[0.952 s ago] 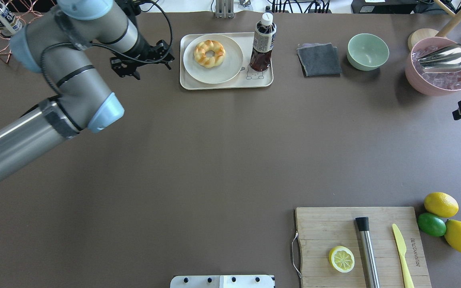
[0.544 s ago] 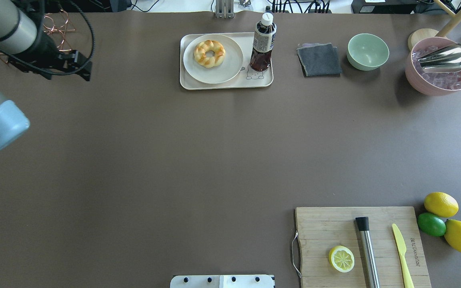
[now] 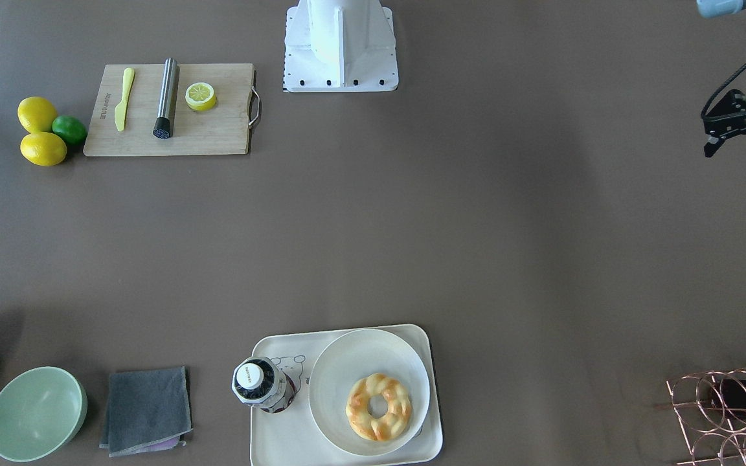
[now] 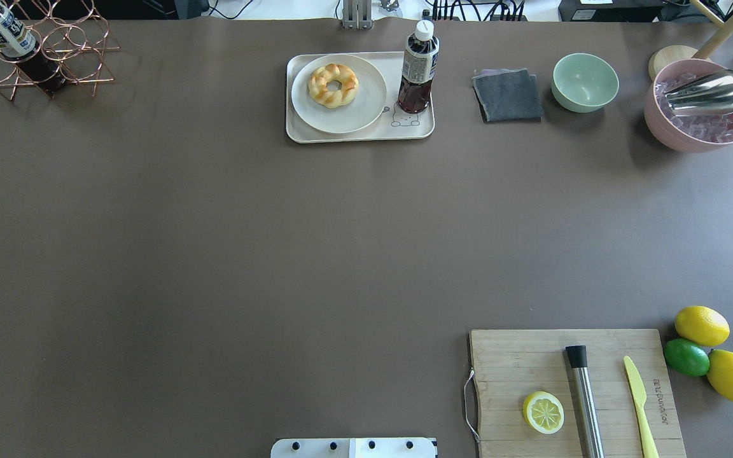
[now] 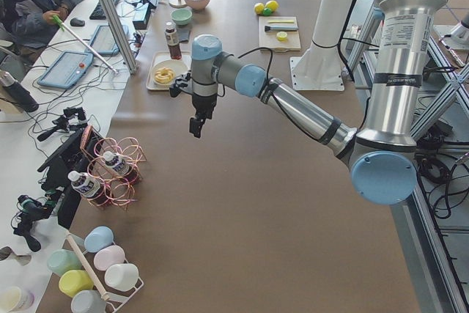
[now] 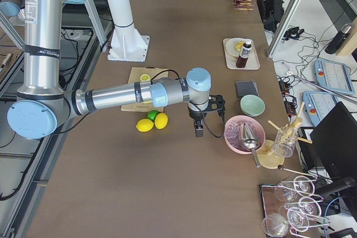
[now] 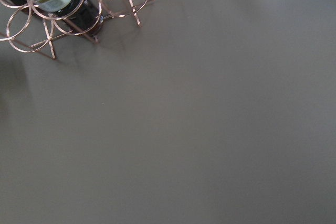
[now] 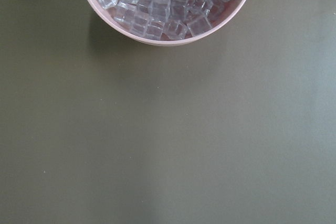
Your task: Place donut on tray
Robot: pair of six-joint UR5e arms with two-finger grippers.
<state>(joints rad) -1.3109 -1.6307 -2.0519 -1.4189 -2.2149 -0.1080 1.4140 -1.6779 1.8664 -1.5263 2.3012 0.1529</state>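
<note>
The donut lies on a round white plate that sits on the cream tray at the far middle of the table. It also shows in the front view on the same tray. My left gripper hangs open and empty over bare table far to the left of the tray, and also shows in the left side view. My right gripper shows only in the right side view, beside the pink ice bowl; it is open and empty. Neither gripper is in the overhead view.
A dark drink bottle stands on the tray's right end. A grey cloth, green bowl and pink ice bowl lie to its right. A copper wire rack is far left. A cutting board holds a lemon half.
My left arm has swung away from beside the tray to the left and out of the overhead view. My right gripper's tip has left that view's right edge. The donut has not moved.
</note>
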